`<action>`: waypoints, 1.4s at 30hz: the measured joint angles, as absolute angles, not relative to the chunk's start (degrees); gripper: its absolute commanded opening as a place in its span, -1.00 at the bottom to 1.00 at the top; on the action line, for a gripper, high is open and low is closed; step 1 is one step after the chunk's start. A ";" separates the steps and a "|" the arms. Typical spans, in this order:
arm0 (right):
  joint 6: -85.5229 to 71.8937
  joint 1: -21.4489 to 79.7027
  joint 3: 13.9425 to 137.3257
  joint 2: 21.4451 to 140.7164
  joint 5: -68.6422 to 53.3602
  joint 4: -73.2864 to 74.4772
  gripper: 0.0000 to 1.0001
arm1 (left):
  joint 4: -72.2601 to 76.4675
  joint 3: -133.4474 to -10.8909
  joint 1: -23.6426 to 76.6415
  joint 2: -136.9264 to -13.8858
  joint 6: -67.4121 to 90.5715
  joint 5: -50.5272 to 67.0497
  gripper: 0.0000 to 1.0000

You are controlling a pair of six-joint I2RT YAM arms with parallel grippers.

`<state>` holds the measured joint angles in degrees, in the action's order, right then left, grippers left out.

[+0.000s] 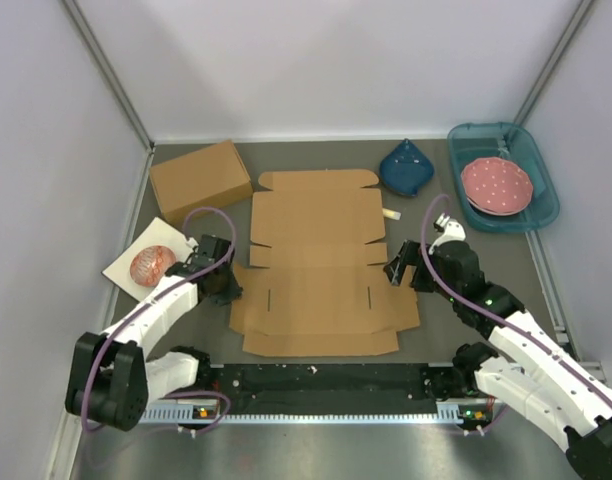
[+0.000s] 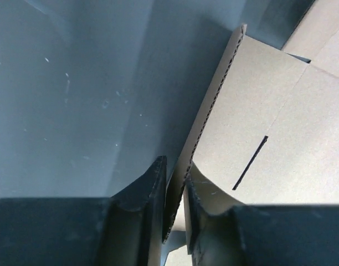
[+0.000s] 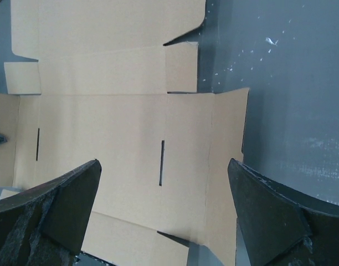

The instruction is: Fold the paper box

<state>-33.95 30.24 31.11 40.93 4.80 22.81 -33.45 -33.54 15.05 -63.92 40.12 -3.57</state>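
Now your left gripper (image 2: 175, 183) is clamped on the lifted left side flap (image 2: 225, 111) of the paper box (image 1: 321, 265); the box lies unfolded on the table (image 1: 436, 330) between your arms; your right gripper (image 3: 163, 172) hangs wide open above the right side flap (image 3: 227, 166).

From above we cannot make out the jaws of the left gripper (image 1: 224, 285), a dark mass at the left flap of the box (image 1: 321, 265), and the pale thing (image 1: 393, 214) by the box's right side is too small for us to name. In the left wrist view the flap's lower edge is hidden between the fingers (image 2: 150, 191) and the box runs off the right edge; in the right wrist view the top and left edges cut it off.
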 measured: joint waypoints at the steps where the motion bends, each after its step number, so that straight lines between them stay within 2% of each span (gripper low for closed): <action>1: -33.82 30.24 31.11 40.93 4.80 23.14 0.98 | -32.99 -33.17 15.05 -64.58 39.92 -2.59 -0.80; 3: -33.63 30.24 31.11 40.86 4.64 23.77 0.98 | -32.84 -32.84 15.05 -64.77 39.35 -1.04 -1.00; 11: -33.56 30.22 32.42 39.31 2.42 26.33 0.97 | -32.12 -34.65 15.16 -56.31 36.67 5.23 -1.00; 16: -32.53 30.24 38.98 39.07 1.37 28.53 0.97 | -28.56 -40.21 15.16 -49.84 34.68 11.90 -1.00; 21: -30.44 30.24 46.81 37.76 2.79 30.20 0.97 | -25.76 -48.07 15.16 -51.46 31.70 19.55 -1.00; 31: -29.50 30.22 49.36 33.01 3.86 34.70 0.97 | -24.21 -58.43 15.16 -52.62 27.31 33.28 -1.00; 36: -28.93 30.22 53.36 32.36 3.05 36.84 0.97 | -18.96 -63.24 15.16 -52.71 29.39 39.29 -1.00; 42: -28.12 30.22 59.29 29.76 2.02 37.63 0.96 | -11.86 -74.98 15.16 -58.30 35.62 47.66 -1.00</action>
<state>-28.12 30.22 59.29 29.76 2.02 37.63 -11.86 -74.98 15.16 -58.30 35.62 47.66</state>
